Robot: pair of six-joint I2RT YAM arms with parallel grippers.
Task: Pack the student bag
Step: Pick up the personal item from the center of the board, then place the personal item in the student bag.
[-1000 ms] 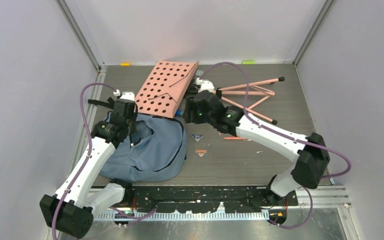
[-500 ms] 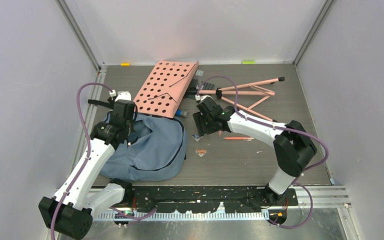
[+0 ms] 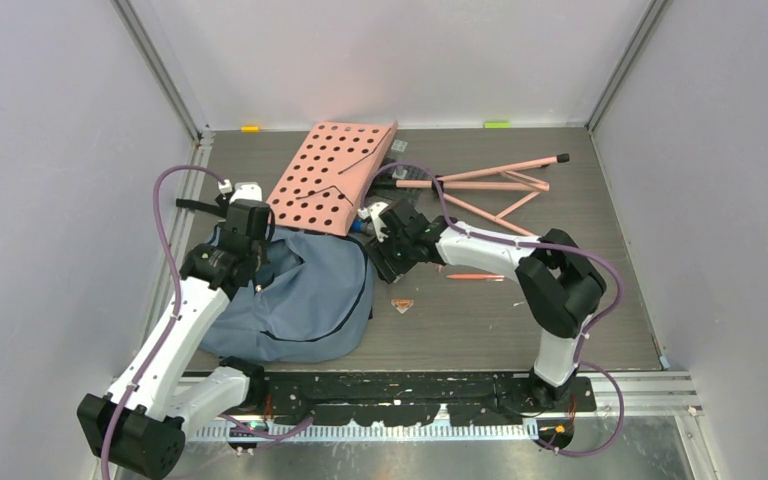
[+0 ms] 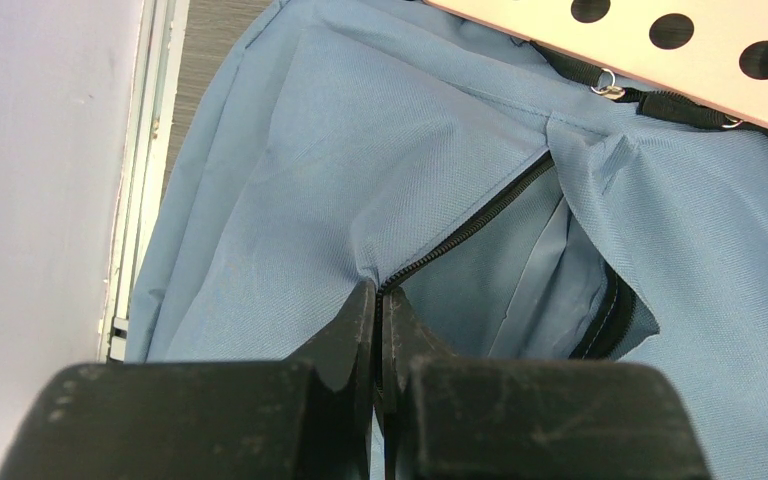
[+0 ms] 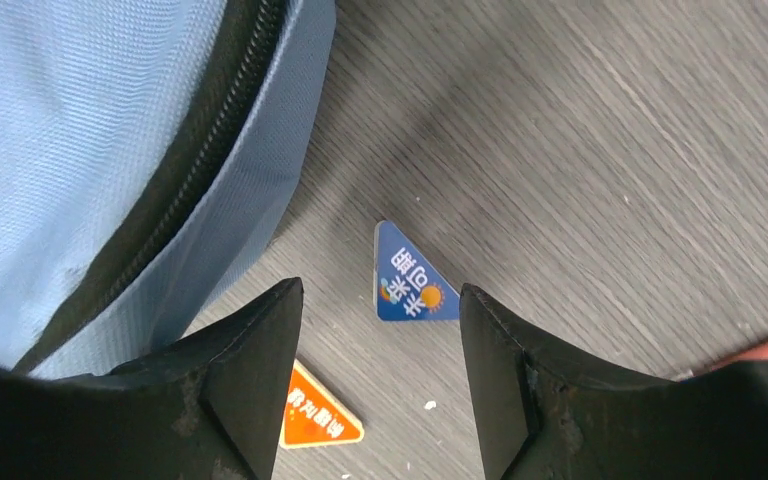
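Pink board [image 3: 335, 175] overlaps bag [image 3: 300, 295] far edge; bag flanks right end effector [image 5: 380, 295]

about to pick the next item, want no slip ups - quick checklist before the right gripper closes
1. Left gripper shut on the student bag's zipper edge: ok.
2. Bag mouth open: ok, a gap shows.
3. Right gripper open: ok.
4. Blue card between its fingers: ok.
5. Orange card out of the closing path: cannot tell, a finger hides part.
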